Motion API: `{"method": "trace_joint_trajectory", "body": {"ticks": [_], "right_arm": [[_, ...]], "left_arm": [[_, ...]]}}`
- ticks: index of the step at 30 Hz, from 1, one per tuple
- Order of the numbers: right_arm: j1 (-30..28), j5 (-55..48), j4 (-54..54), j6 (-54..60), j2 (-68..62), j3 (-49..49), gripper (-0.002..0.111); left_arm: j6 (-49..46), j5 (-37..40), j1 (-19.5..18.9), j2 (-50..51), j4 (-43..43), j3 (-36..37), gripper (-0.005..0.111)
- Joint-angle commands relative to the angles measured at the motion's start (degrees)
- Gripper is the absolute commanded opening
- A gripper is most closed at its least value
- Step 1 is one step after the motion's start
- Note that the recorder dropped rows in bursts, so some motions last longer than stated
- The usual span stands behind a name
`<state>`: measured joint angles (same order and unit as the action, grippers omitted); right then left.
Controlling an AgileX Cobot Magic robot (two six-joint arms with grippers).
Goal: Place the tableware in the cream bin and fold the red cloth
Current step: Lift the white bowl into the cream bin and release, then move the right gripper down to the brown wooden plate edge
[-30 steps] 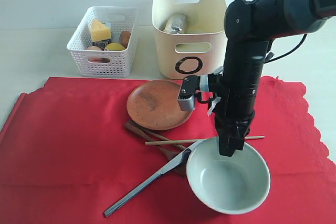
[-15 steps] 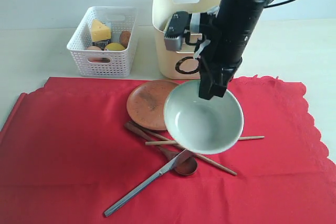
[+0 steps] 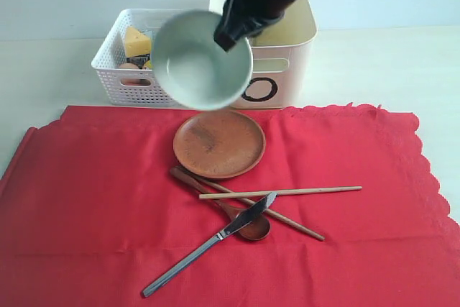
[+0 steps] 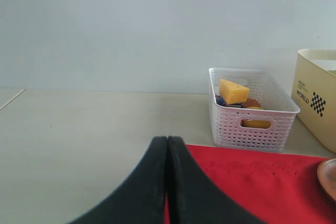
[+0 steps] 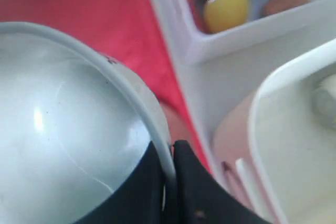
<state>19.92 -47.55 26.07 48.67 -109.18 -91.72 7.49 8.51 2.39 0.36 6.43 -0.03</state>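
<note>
My right gripper [image 3: 225,39] is shut on the rim of the pale green-white bowl [image 3: 200,61], holding it tilted in the air in front of the cream bin [image 3: 282,70] and the basket. In the right wrist view the bowl [image 5: 68,129] fills the left part of the frame with the rim pinched at my right gripper [image 5: 170,153]. The brown plate [image 3: 219,143], wooden spoon [image 3: 215,203], chopsticks [image 3: 287,192] and knife [image 3: 208,244] lie on the red cloth [image 3: 86,199]. My left gripper [image 4: 167,142] is shut and empty, raised above the table. The steel cup is hidden.
The white lattice basket [image 3: 136,84] with cheese [image 3: 136,41] and other food stands left of the cream bin. The left wrist view shows the basket [image 4: 252,114], the cheese [image 4: 234,91], the bin's side [image 4: 317,95] and bare table [image 4: 79,140].
My right gripper has lifted the bowl off the cloth's front right and carried it up and to the back left, to a spot in front of the bin and basket.
</note>
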Motion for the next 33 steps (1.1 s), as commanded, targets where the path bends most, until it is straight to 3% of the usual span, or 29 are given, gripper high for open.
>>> {"method": "trace_joint_trajectory", "body": {"ticks": [1, 9, 21, 28, 33], "right_arm": [[0.1, 15.1, 0.8, -8.1, 0.6, -1.6, 0.0], [-3.1, 32.3, 0.5, -19.8, -0.8, -1.8, 0.0], [-8.3, 35.5, 0.5, -24.8, -11.3, -1.8, 0.002], [-8.3, 36.9, 0.5, -25.9, -12.0, -1.8, 0.04], [-8.3, 37.4, 0.5, -25.9, -12.0, -1.8, 0.056]], "left_arm": [[0.1, -0.3, -0.1, -0.4, -0.1, 0.0, 0.001], [0.2, -0.3, -0.1, -0.4, -0.1, 0.0, 0.001], [0.1, -0.3, -0.1, -0.4, -0.1, 0.0, 0.001], [0.0, -0.3, -0.1, -0.4, -0.1, 0.0, 0.001], [0.0, -0.3, -0.1, -0.4, -0.1, 0.0, 0.001]]}}
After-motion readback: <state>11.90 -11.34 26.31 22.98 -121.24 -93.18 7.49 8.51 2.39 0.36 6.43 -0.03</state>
